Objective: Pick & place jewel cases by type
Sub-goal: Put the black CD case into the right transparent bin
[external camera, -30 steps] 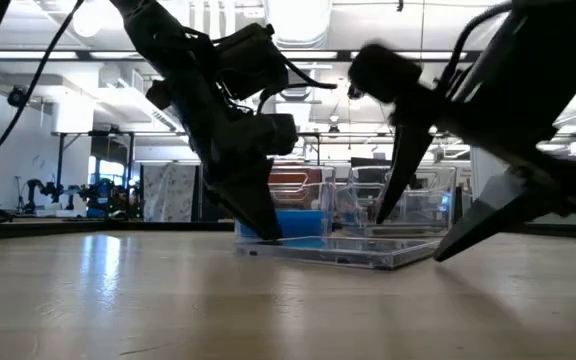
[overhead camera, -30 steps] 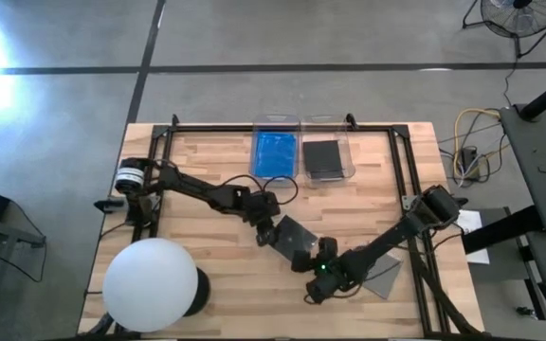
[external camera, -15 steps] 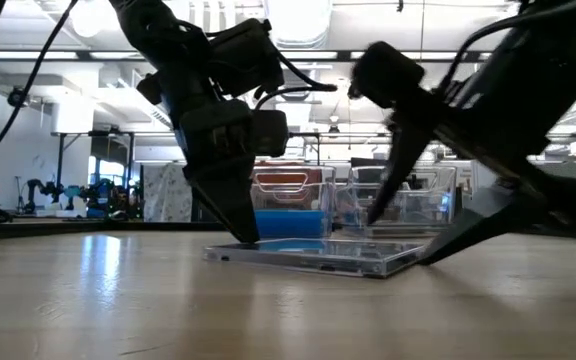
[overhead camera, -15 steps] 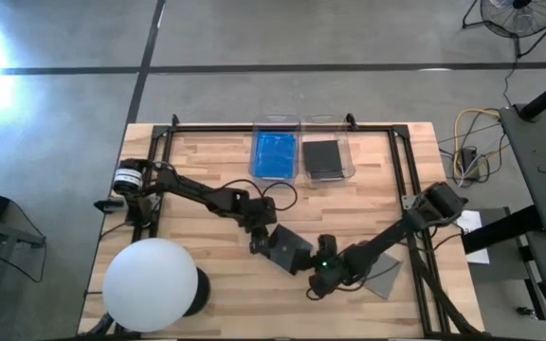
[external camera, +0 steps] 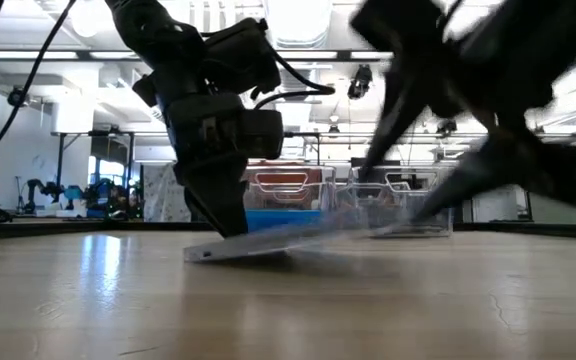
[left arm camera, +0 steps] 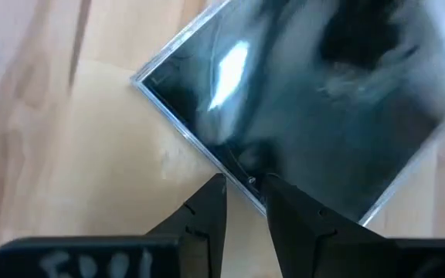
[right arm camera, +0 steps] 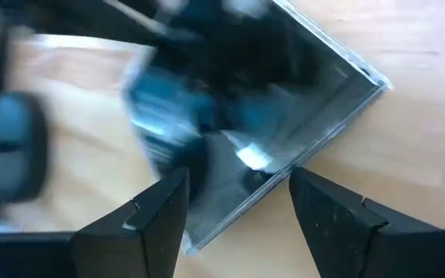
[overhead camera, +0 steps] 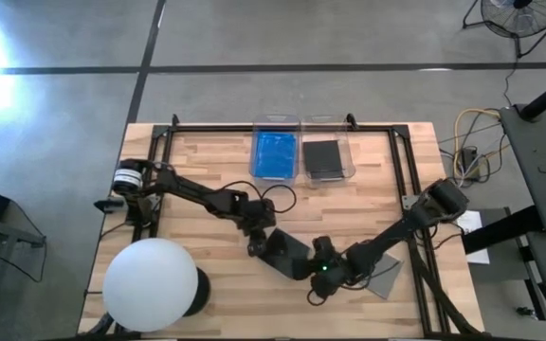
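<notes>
High view has the wooden worktop (overhead camera: 207, 161) taking up most of the shot, with a black frame around its edges. Big white globe (overhead camera: 151, 285) sits at the near left corner. Two clear bins stand side by side at the far edge: the left bin (overhead camera: 276, 152) has blue jewel cases (overhead camera: 275, 153) in it, the right bin (overhead camera: 326, 156) has a dark grey jewel case (overhead camera: 324, 157).

Both arms meet near the middle of the worktop over one dark jewel case (overhead camera: 287, 254), which is turned like a diamond. In the low view it's tilted, left corner down on the wood and the rest lifted a bit. Another grey jewel case (overhead camera: 384, 278) lies flat by the right arm, near the front right.

Left gripper (left arm camera: 244, 202) has its fingers nearly together, pinching the edge of that dark case. Right gripper (right arm camera: 236, 202) is on the opposite side with fingers wide, one on each side of the case's edge and neither pressed against it.
</notes>
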You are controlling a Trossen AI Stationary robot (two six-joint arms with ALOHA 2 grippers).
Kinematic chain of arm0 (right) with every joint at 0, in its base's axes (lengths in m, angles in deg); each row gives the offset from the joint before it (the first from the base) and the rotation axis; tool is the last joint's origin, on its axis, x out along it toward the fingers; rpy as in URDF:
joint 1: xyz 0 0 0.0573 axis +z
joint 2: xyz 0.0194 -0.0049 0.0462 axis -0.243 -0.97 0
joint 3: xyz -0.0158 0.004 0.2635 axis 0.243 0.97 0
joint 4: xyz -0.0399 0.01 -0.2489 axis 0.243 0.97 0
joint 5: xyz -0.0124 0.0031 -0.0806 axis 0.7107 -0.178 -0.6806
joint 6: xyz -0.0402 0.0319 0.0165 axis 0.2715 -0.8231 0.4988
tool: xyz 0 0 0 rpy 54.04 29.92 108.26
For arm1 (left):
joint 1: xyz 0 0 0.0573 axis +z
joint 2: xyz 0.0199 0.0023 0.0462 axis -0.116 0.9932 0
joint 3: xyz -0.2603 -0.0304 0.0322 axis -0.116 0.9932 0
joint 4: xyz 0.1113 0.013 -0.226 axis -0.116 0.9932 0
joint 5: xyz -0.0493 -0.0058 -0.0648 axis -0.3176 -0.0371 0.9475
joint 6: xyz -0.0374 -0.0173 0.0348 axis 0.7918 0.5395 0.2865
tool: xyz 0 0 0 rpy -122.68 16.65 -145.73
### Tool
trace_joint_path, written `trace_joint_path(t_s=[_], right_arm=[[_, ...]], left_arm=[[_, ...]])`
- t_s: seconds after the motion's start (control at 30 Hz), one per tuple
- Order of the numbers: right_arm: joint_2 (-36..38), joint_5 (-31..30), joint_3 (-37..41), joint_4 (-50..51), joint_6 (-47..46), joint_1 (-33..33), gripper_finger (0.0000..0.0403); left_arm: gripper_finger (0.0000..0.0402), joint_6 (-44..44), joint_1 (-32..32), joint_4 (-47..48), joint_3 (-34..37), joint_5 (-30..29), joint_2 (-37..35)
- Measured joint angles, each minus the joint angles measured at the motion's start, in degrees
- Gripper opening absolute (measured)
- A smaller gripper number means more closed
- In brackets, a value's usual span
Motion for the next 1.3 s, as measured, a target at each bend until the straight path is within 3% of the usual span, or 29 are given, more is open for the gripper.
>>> trace_joint_path(t_s=[0.33, 0.87, 1.2, 1.3], right_arm=[[1.02, -2.5, -1.86, 0.06, 6.4, 0.25, 0.0219], [1.79, -16.56, -5.34, -1.49, 12.25, 0.11, 0.0219], [1.53, -15.04, -5.32, -4.08, 11.08, -0.54, 0.0219], [1.55, -11.97, -5.32, -4.17, 9.5, -1.17, 0.0219]], left_arm=[[0.0071, 2.64, -0.15, -0.53, 1.44, 3.72, -0.04], [0.0071, 9.19, -1.39, -1.58, 1.27, 6.38, -1.05], [0.0071, 13.66, -2.88, -8.41, 1.18, 5.83, -0.79], [0.0071, 13.68, -3.1, -9.33, 1.18, 5.82, -0.79]])
